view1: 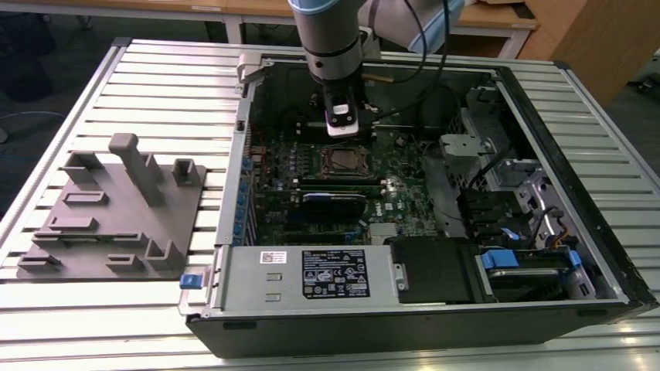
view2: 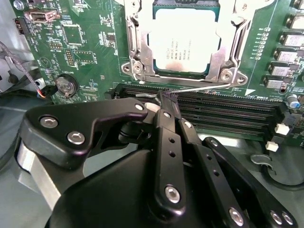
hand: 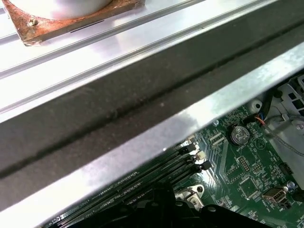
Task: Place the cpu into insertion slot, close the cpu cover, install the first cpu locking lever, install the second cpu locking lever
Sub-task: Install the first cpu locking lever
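The cpu (view2: 185, 40) lies in the insertion slot (view1: 345, 162), its pale top showing through the window of the cpu cover (view2: 228, 52), which is folded down flat over it. A thin wire locking lever (view2: 204, 88) runs along the socket edge nearest my gripper. My gripper (view2: 167, 97) is shut, with the fingertips pressed together right at that wire, close to its hooked end (view2: 145, 95). I cannot tell whether they pinch the wire or just touch it. In the exterior view my gripper (view1: 341, 133) hangs inside the open computer case just behind the socket.
Long black memory slots (view2: 228, 111) lie between my gripper and the socket. A coin battery (view2: 65, 85) and cables sit to one side. The case's metal wall (hand: 142, 137) is close behind my wrist. A grey fixture plate (view1: 113, 216) stands at the exterior view's left.
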You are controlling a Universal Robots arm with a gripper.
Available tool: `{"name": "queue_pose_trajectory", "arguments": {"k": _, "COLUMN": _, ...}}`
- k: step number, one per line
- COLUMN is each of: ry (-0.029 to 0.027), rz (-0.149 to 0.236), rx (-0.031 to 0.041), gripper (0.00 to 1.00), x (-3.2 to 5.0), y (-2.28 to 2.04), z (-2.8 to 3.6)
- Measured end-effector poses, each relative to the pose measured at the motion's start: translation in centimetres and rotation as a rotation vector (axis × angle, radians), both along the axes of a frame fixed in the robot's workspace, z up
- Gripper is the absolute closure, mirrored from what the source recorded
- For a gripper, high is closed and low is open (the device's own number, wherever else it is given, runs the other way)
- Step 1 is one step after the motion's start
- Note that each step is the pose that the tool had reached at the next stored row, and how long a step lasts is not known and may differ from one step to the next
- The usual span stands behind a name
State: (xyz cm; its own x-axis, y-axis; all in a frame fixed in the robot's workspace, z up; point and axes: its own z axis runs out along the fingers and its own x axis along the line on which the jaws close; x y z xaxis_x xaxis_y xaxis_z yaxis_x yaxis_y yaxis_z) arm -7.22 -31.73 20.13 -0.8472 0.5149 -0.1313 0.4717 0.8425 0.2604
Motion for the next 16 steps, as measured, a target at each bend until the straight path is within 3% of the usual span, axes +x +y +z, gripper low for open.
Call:
{"name": "queue_pose_trajectory", "arguments": {"k": 4, "ry": -0.0003, "rz": 0.0, "rx": 0.0004, "gripper": 0.9, "x": 0.0, "y": 0.01, "z": -0.05}}
{"name": "queue_pose_trajectory", "arguments": {"k": 11, "ry": -0.0075, "rz": 0.0, "rx": -0.0004, "gripper": 0.9, "x": 0.0, "y": 0.01, "z": -0.56}}
{"name": "queue_pose_trajectory", "arguments": {"k": 16, "ry": -0.0082, "rz": 0.0, "rx": -0.0074, "gripper": 0.9, "x": 0.0, "y": -0.03, "z": -0.7}}
